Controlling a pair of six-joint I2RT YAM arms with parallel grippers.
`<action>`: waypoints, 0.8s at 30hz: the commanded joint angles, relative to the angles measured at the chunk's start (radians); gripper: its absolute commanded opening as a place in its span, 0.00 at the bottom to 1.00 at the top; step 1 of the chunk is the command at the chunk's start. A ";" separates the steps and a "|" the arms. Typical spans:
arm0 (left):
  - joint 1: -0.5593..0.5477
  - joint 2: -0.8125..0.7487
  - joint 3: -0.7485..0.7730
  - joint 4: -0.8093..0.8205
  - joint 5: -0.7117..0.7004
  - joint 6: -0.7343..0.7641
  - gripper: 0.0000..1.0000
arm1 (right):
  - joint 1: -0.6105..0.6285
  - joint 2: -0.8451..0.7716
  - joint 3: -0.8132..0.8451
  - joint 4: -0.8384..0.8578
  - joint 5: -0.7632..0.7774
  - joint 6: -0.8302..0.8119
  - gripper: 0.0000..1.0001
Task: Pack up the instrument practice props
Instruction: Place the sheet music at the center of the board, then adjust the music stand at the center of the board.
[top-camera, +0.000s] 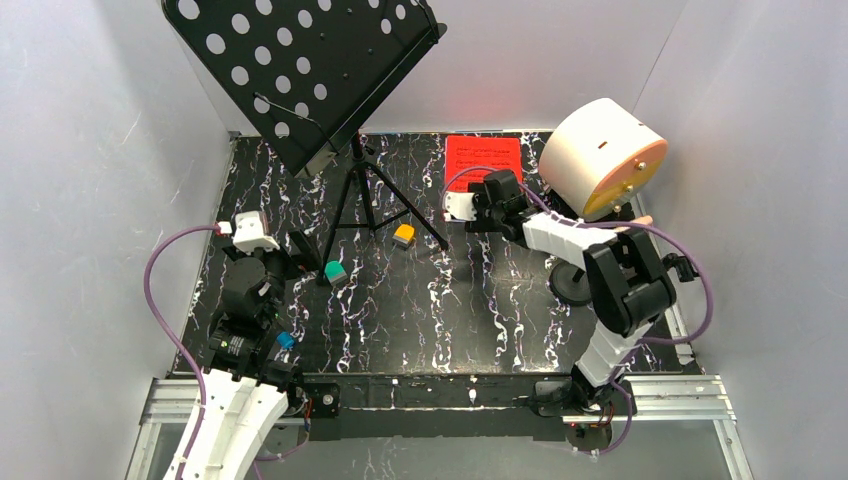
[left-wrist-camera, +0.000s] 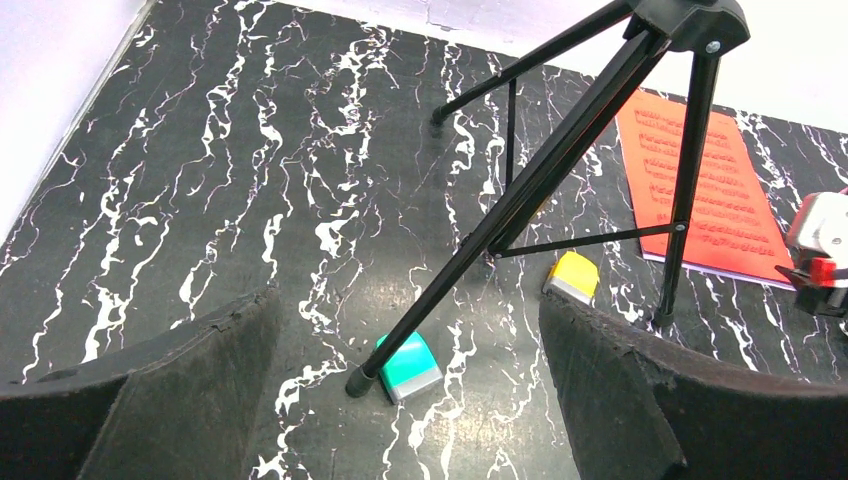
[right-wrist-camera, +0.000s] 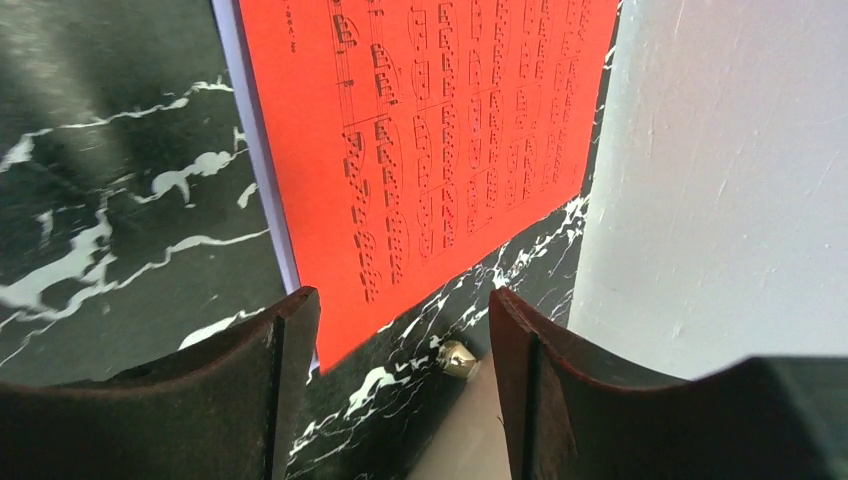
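The black perforated music rack (top-camera: 300, 60) stands on its tripod (top-camera: 362, 200) at the back left. A red music sheet (top-camera: 483, 160) lies flat at the back, with a white sheet's edge (right-wrist-camera: 255, 150) showing under it. My right gripper (top-camera: 497, 182) hovers at the sheet's near edge. In the right wrist view it (right-wrist-camera: 400, 310) is open, with nothing between its fingers. My left gripper (top-camera: 300, 248) is open near a tripod leg (left-wrist-camera: 470, 250) and holds nothing. A black round base (top-camera: 572, 284) sits partly hidden behind my right arm.
A big white cylinder with an orange face (top-camera: 605, 158) lies at the back right, beside the red sheet. A green block (left-wrist-camera: 410, 365) rests against a tripod foot, and a yellow block (left-wrist-camera: 573, 277) lies beyond it. Grey walls close in the back and sides.
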 joint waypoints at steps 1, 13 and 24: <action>-0.004 -0.002 -0.005 0.015 0.023 0.001 0.98 | 0.015 -0.122 -0.005 -0.152 -0.077 0.181 0.72; -0.003 0.070 0.002 0.023 0.123 0.033 0.98 | 0.015 -0.286 -0.066 0.135 -0.546 0.891 0.80; -0.004 0.139 0.009 0.013 0.155 0.034 0.98 | 0.040 -0.100 -0.003 0.398 -0.764 1.131 0.85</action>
